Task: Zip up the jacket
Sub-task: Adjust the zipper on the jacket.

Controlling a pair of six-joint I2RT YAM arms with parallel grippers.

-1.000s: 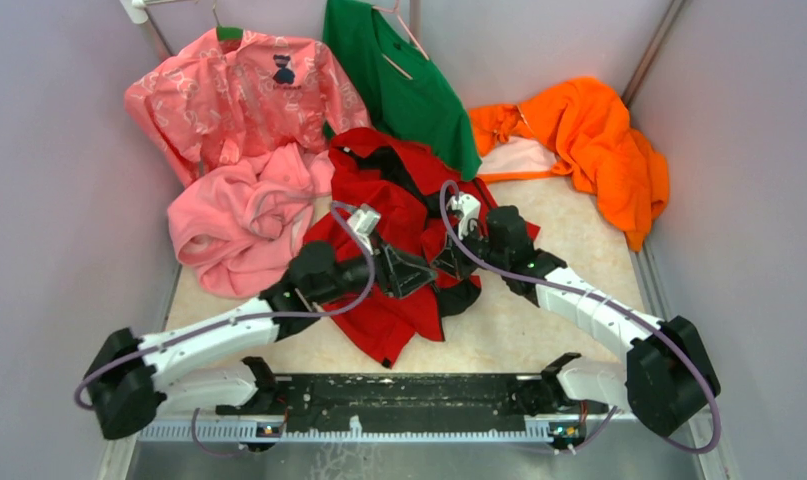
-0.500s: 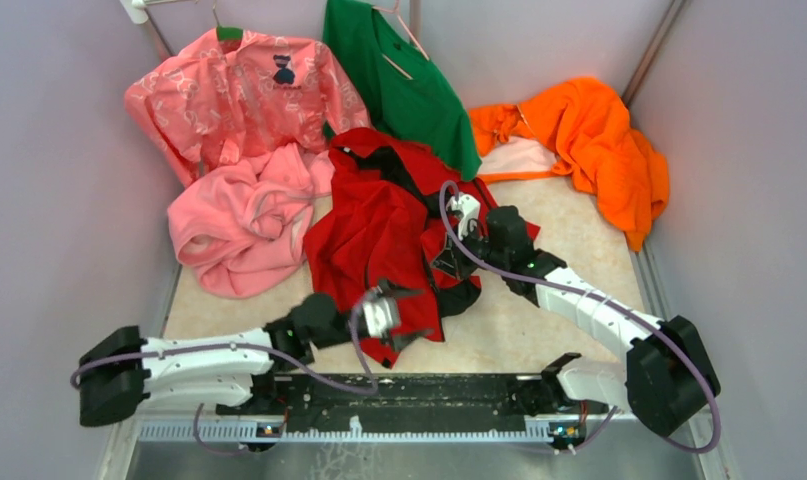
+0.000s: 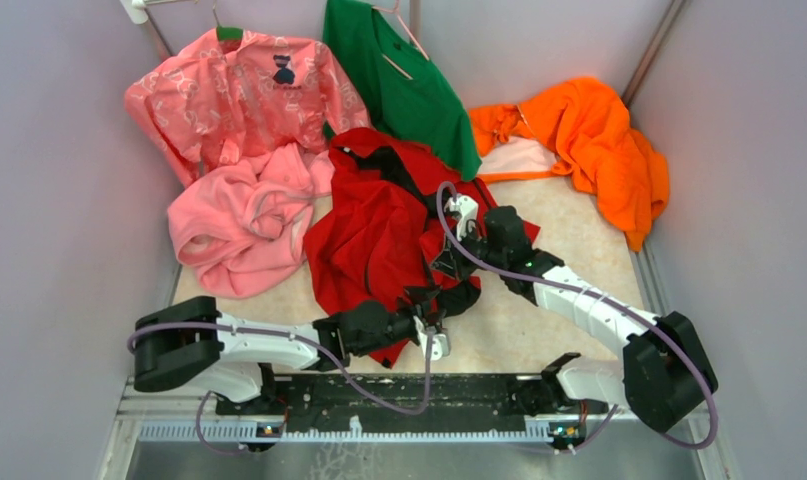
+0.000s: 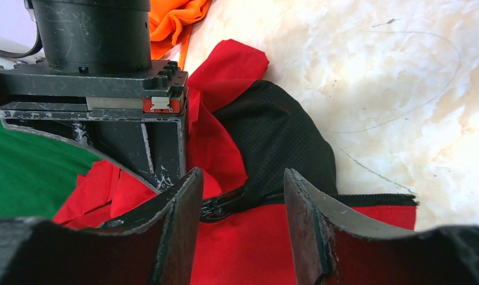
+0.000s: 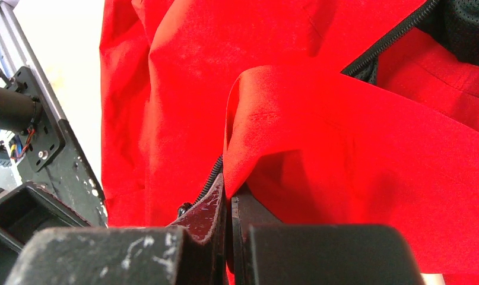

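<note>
Hovering at the near hem, my left tool (image 4: 241, 176) stands with its jaws apart, gripping nothing. The dark zipper (image 4: 355, 199) and black mesh lining (image 4: 272, 142) lie just beyond its tips. My right tool (image 5: 227, 193) is pinched closed on a thin fold of the jacket (image 3: 379, 230), which lies crumpled mid-table, its cloth smooth and bright red. Bare marbled table (image 3: 569, 225) shows to the right of the hem. A plush pink fleece (image 3: 234, 225) touches the jacket's left edge. An orange garment (image 3: 589, 140) is heaped in the far right corner, and a green shirt (image 3: 404, 80) hangs behind, overlapping the collar. Grey walls (image 3: 69, 200) close in on both sides.
</note>
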